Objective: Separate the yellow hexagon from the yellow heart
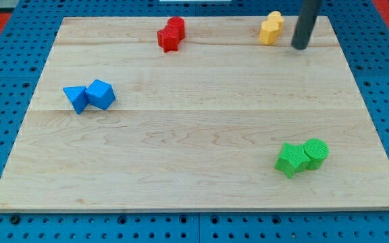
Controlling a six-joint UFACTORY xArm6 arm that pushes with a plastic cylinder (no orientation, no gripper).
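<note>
Two yellow blocks touch each other near the view's top right. The lower one (269,32) looks like the hexagon and the upper one (275,18) like the heart, though their shapes are hard to make out. My tip (300,47) rests on the wooden board (194,148), just to the right of the yellow pair and a little below it. A small gap separates the tip from the lower yellow block.
Two red blocks (171,34) sit together at the top centre. A blue triangle-like block (76,99) and a blue cube-like block (100,94) touch at the left. A green star-like block (290,159) and a green cylinder (315,152) touch at the lower right.
</note>
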